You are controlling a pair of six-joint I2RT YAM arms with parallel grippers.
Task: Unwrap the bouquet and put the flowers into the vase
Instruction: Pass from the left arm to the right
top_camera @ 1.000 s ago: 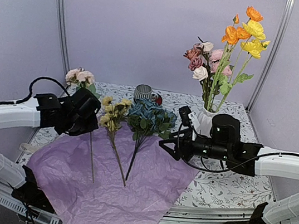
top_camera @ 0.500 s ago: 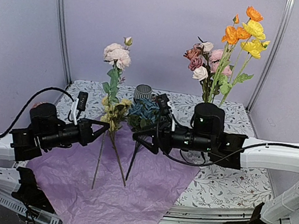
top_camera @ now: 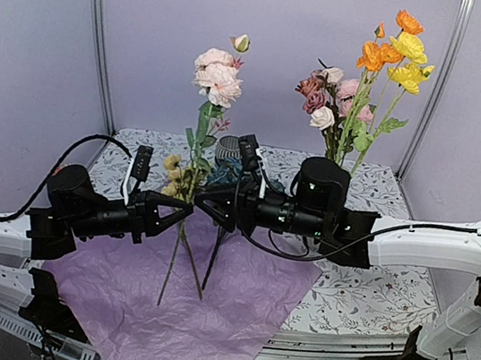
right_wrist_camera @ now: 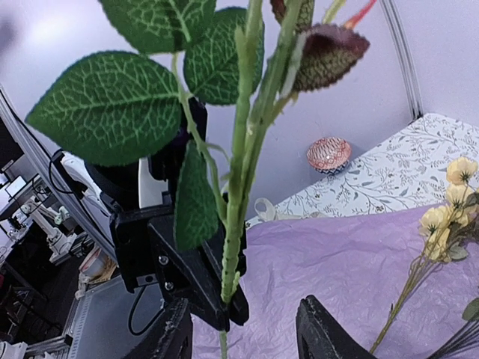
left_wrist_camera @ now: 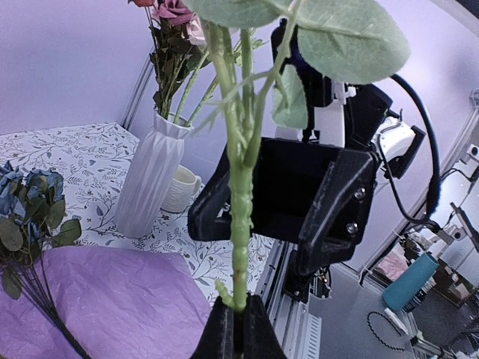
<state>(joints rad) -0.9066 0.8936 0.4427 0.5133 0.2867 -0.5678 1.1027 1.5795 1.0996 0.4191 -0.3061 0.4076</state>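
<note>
I'm clamping my left gripper (left_wrist_camera: 239,320) on the pink rose stem (left_wrist_camera: 241,224), holding it upright over the near purple paper (top_camera: 241,298), my right gripper (right_wrist_camera: 243,318) moving in fingers-apart just short of it, white vase (left_wrist_camera: 150,179) standing far right.

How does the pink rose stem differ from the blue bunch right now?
The pink rose stem stands upright, clamped in the left gripper; the blue bunch lies flat, stems on the purple tissue paper, ungripped. The pink stem's blooms ride high; the blue bunch's sit at table level. Neither is in the vase.
</note>
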